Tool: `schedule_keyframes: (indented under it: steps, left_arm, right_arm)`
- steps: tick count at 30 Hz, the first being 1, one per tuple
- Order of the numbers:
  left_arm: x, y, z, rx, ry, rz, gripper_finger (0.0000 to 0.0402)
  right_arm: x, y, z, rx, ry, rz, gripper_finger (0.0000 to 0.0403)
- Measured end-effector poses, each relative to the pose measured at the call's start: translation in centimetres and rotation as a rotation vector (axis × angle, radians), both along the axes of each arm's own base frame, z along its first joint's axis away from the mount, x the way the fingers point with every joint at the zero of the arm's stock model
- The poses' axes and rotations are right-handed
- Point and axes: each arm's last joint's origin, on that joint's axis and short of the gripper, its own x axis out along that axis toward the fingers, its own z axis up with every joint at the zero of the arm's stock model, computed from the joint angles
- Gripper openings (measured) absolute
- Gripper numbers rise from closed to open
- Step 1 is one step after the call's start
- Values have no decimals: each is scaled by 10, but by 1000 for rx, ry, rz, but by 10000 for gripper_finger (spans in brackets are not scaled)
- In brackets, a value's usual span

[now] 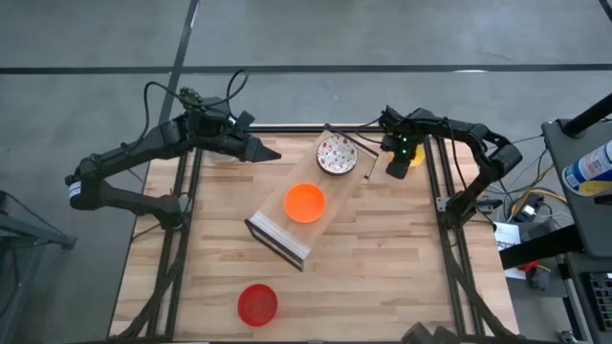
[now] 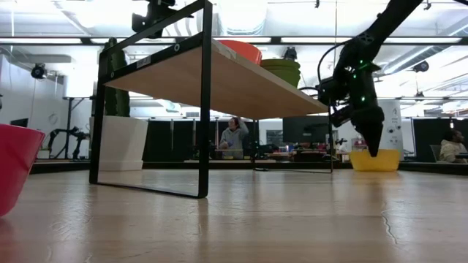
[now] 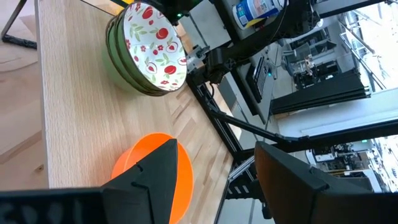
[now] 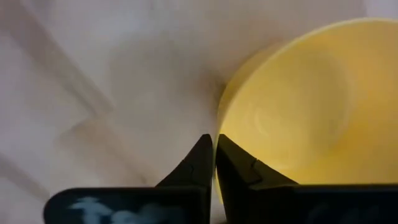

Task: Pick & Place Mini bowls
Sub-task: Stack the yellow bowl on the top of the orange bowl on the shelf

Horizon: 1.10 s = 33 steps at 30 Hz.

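Observation:
A yellow mini bowl (image 1: pixel 415 159) (image 2: pixel 376 161) (image 4: pixel 298 106) stands on the table near its far right corner. My right gripper (image 1: pixel 395 168) (image 2: pixel 373 148) (image 4: pixel 213 142) points down at its rim, shut on it. An orange bowl (image 1: pixel 305 203) (image 3: pixel 146 165) and a stack of green-sided bowls, the top one white inside with a red pattern (image 1: pixel 337 153) (image 3: pixel 155 46), rest on a raised wooden shelf. A red bowl (image 1: pixel 256 304) (image 2: pixel 11 172) stands near the table's near edge. My left gripper (image 1: pixel 273 153) (image 3: pixel 216 149) hovers part open to the left of the shelf, touching nothing. My right gripper pinches the yellow bowl's rim (image 4: pixel 219 121) on the side toward the shelf, one finger inside the bowl and one outside. The fingers come from above, pointing down. In the low view the bowl sits upright with its base on the table.
The black-framed shelf with a wooden top (image 1: pixel 277 237) (image 2: pixel 205 95) stands slantwise in the table's middle. A white pot with a green plant (image 2: pixel 121 142) stands behind it. Bare table lies around the red bowl. People sit in the room beyond.

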Motion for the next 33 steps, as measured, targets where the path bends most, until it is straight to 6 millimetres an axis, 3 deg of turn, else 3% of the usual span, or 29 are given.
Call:
schedule_keyframes:
  steps: [4,12,18,24,29,33]
  left_arm:
    - [0,0,0,0,0,1,204]
    - [0,0,0,3,1,1,204]
    - [0,0,0,13,0,-2,204]
    - [0,0,0,25,1,-6,204]
    - [0,0,0,36,1,-10,204]
    - [0,0,0,50,0,-15,204]
  right_arm:
    - [-1,7,18,16,11,12,9]
    - [-1,27,79,-67,-59,40,8]
    - [0,61,120,-108,-101,175,8]
    - [3,94,158,-173,-188,205,8]
    - [18,123,186,-201,-308,225,8]
    - [33,150,202,-198,-374,338,8]
